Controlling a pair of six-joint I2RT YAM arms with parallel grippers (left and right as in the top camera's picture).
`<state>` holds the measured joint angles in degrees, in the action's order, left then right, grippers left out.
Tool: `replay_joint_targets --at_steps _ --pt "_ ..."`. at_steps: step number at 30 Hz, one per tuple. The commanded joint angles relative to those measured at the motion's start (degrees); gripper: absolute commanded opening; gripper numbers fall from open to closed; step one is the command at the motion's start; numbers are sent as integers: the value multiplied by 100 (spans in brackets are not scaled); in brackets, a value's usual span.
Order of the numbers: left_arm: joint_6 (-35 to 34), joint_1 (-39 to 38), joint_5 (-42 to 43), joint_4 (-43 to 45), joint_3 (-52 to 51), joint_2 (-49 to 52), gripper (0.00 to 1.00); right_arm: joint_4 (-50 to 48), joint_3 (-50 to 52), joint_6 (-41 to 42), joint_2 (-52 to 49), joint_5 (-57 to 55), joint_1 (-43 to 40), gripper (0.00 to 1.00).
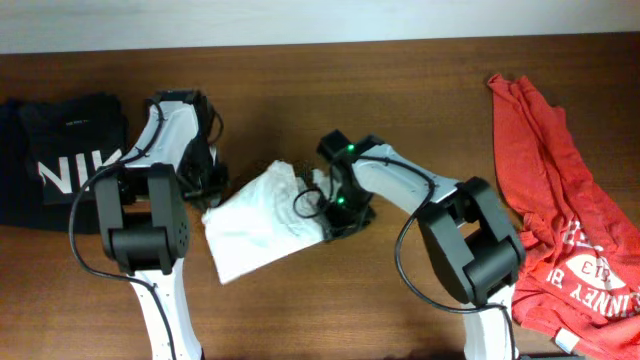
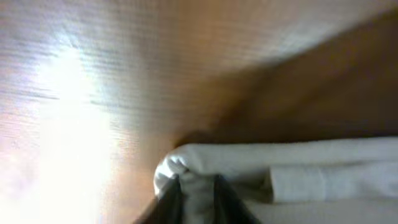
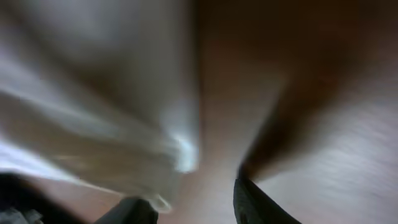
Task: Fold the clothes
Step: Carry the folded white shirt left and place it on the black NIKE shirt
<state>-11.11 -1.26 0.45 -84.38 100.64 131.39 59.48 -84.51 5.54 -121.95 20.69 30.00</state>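
Observation:
The white T-shirt (image 1: 262, 222) lies bunched and partly folded in the middle of the wooden table; its green graphic is hidden. My left gripper (image 1: 207, 190) is at the shirt's left edge. In the left wrist view its dark fingers (image 2: 198, 196) are shut on a bunched fold of the white T-shirt (image 2: 298, 180). My right gripper (image 1: 335, 212) is low at the shirt's right edge. In the right wrist view its jaws (image 3: 193, 205) are open over bare wood, and the white T-shirt (image 3: 93, 118) hangs blurred beside the left finger.
A black shirt with large white letters (image 1: 60, 160) lies at the far left. A red shirt with white print (image 1: 565, 230) lies spread at the right. The table's far edge (image 1: 320, 45) meets a white wall.

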Motion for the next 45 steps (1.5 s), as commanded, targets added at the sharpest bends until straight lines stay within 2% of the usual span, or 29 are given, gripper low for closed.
replay_joint_targets --at_steps 1,3,7,8,10,12,13,14,15,16,21,27,28,29,33,34,35,38,39,40,45 --pt "52 -76 570 -302 -535 114 3 -144 -39 109 9 -1519 -623 43" --pt "52 -219 721 -382 -706 114 2 -90 -216 74 9 -1626 -968 43" --pt "-13 -240 588 -273 -599 -151 3 693 -675 74 9 -1626 -1440 43" --pt "-240 -96 321 -273 -345 -321 4 846 -684 74 9 -1626 -1547 43" --pt "-273 181 284 -208 319 -614 9 981 -662 74 7 -1626 -1631 47" --pt "96 339 684 17 778 -785 37 1034 -662 74 7 -1626 -1637 49" --pt "984 358 1521 310 927 -815 56 1038 -654 76 7 -1624 -1635 51" --pt "1676 352 2177 487 925 -811 66 1045 -651 76 7 -1624 -1635 51" --pt "2164 326 2664 560 911 -754 71 1060 -649 76 7 -1624 -1637 51" --pt "2566 295 3051 575 907 -669 73 1084 -645 76 7 -1624 -1637 52" --pt "3578 24 3897 468 892 107 79 1126 -645 74 7 -1624 -1637 52" --pt "3613 -407 3862 358 890 1172 80 1156 -640 74 7 -1628 -1637 52" --pt "3613 -490 3862 240 890 1298 78 1165 -640 72 7 -1631 -1637 52" --pt "3626 -586 3858 120 890 1386 71 1165 -640 72 7 -1635 -1637 52" --pt "3630 -859 3624 76 883 1412 31 1169 -640 72 7 -1650 -1637 52" --pt "3630 -866 3462 103 883 1412 6 1172 -640 72 7 -1650 -1637 52" --pt "3630 -859 3421 114 894 1412 1 1172 -640 72 7 -1648 -1637 52" --pt "3307 -638 3237 149 1064 1412 1 1226 -640 74 7 -1700 -1685 52" --pt "2868 -498 2769 142 1276 1410 1 1285 -643 74 9 -1808 -1744 52" --pt "2411 -304 2214 103 1615 1408 1 1342 -645 74 9 -1945 -1810 51" --pt "1921 525 1423 -400 3652 1088 1 1425 -647 74 157 -2164 -2315 52"
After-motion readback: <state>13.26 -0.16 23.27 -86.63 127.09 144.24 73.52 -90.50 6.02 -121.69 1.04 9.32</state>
